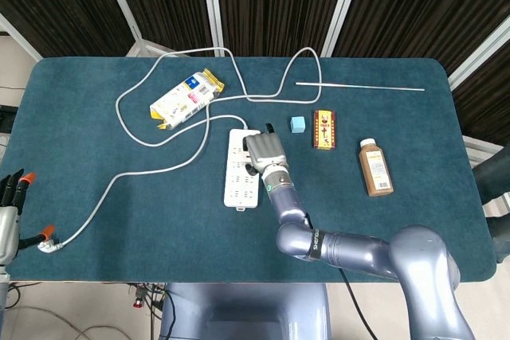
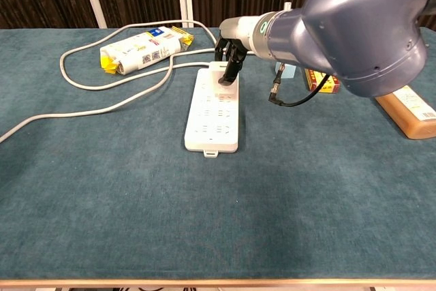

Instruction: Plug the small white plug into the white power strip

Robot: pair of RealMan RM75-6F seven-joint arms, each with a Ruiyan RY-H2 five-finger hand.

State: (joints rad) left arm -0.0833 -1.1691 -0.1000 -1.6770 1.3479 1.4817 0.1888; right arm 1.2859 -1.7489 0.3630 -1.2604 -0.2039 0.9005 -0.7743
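The white power strip (image 1: 238, 173) (image 2: 212, 115) lies lengthwise at the table's middle, its cord leaving the far end. My right hand (image 1: 264, 151) (image 2: 230, 52) hovers over that far end, fingers curled down. It grips the small white plug (image 2: 225, 76), which sits low against the strip's far sockets. In the head view the hand hides the plug. Whether the prongs are seated cannot be made out. My left hand (image 1: 8, 216) shows only at the lower left edge, off the table, with its fingers apart and nothing in them.
A grey cable (image 1: 131, 169) (image 2: 88, 107) loops across the left and back of the table. A yellow-white packet (image 1: 185, 99) (image 2: 139, 49) lies behind the strip. To the right are a blue cube (image 1: 297, 124), a red box (image 1: 324, 130), a brown bottle (image 1: 374, 166) and a thin white rod (image 1: 358, 85).
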